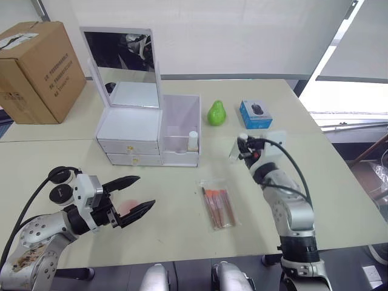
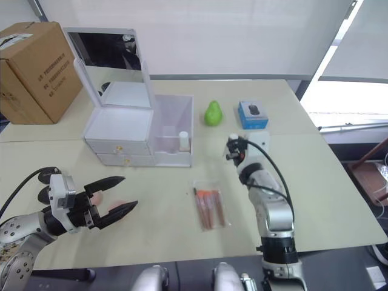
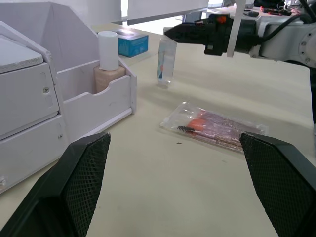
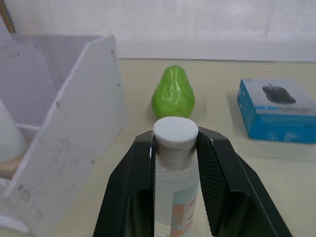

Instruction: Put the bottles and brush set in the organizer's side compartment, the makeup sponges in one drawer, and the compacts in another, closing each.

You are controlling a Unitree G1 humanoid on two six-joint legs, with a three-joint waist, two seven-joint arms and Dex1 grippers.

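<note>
Right end effector [image 4: 174, 148] is clenched on the clear bottle [image 4: 173, 197] just under its white cap, so the bottle hangs upright, ready to go straight into the organizer's side compartment [image 1: 180, 130] nearby. A tan bottle [image 1: 193, 140] already stands in there. The bottle looks like it's touching or barely off the bench [image 1: 339, 182], hard to say. Left end effector [image 1: 134, 197] sits released, well apart from the bagged brush set [image 1: 218, 207].
</note>
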